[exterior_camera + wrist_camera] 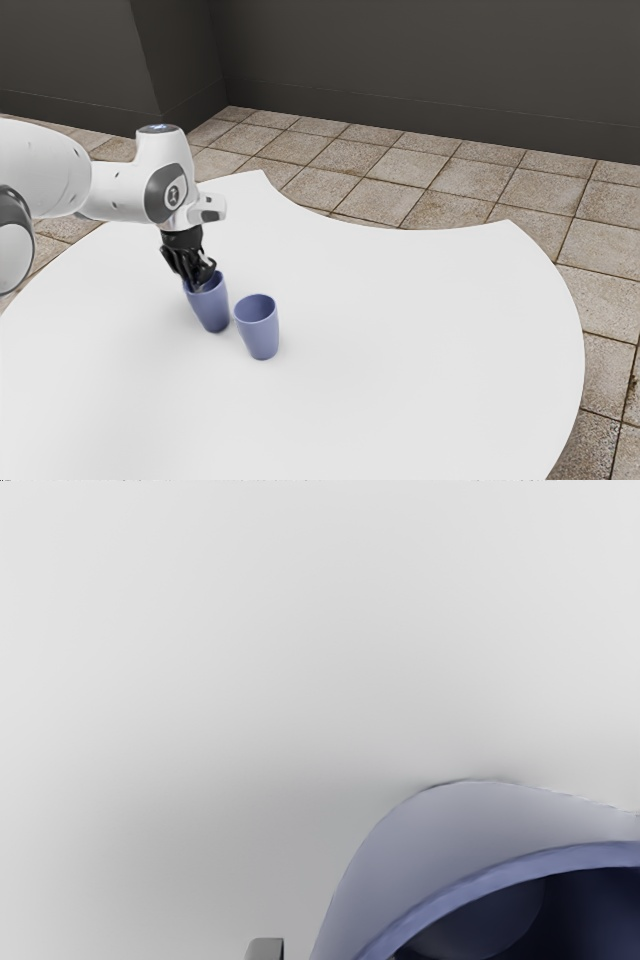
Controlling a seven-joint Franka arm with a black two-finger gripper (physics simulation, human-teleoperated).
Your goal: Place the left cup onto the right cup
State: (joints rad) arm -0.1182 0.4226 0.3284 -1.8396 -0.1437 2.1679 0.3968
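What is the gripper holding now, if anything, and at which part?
The gripper holds the left cup by its rim; the cup is upright.

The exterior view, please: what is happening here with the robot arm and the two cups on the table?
A white robot arm holds its black pincer at the rim of the left blue tapered cup, which stands on the round white table. The second blue tapered cup stands upright close beside it, toward the exterior view's right, with nothing on it. Whether the pincer already grips the rim, I cannot tell. The stacking is not yet done.
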